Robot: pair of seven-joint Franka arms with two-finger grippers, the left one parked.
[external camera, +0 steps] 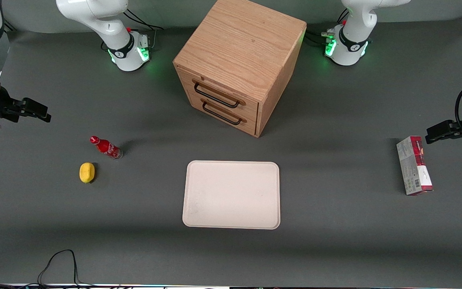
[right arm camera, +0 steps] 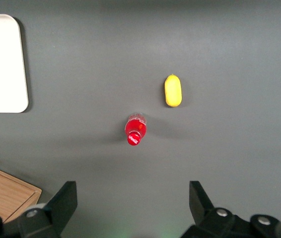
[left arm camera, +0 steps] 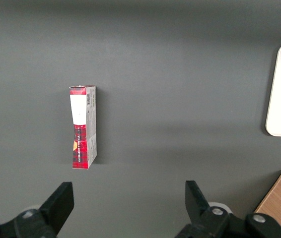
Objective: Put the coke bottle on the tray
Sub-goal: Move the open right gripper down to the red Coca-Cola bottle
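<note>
coke bottle stands upright beside the yellow lump — gripper hovers high above, jaws spread wide.

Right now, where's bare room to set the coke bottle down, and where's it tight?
The whole tray is bare. Bare mat lies between tray and cabinet, and between tray and carton. It is tight only where the coke bottle stands beside the yellow lump. The end effector hangs open above the mat, apart from both.

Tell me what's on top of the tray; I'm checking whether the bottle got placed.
Nothing lies on the tray. The coke bottle stands on the table beside a yellow lump. The gripper, open, hangs apart from it.
</note>
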